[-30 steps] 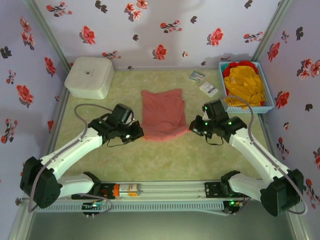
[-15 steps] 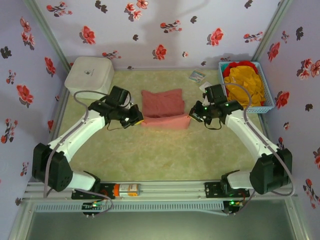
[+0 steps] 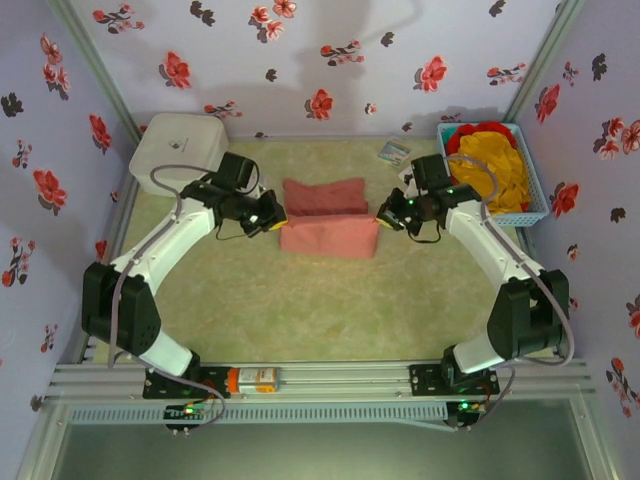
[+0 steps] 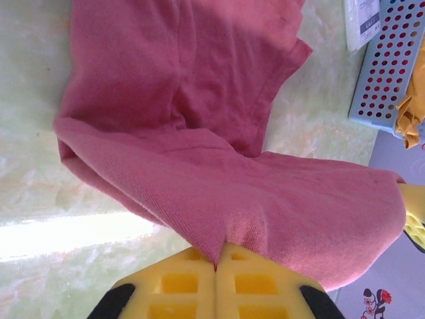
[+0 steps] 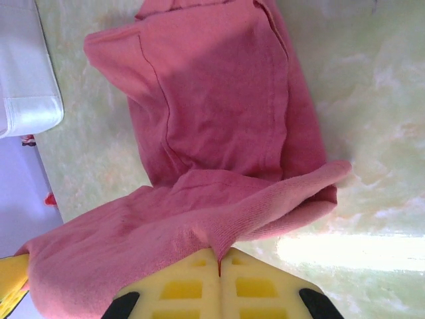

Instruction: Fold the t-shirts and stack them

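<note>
Left gripper and right gripper, pinching the pink shirt, have moved rearward. We judge the fold midway: next, lay the hem flat and release.

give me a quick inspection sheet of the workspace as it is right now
surface: pale green table, no spills seen
job's things: pink t-shirt mid-table, part folded; yellow t-shirt and red t-shirt unfolded in the blue basket
clutter: white box at the far left; two small packets beside the basket
grippers: left claw and right claw each shut on a side of the pink t-shirt's raised edge
cables: grey cables loop off both arms, apart from the cloth
surroundings: floral walls on three sides
</note>
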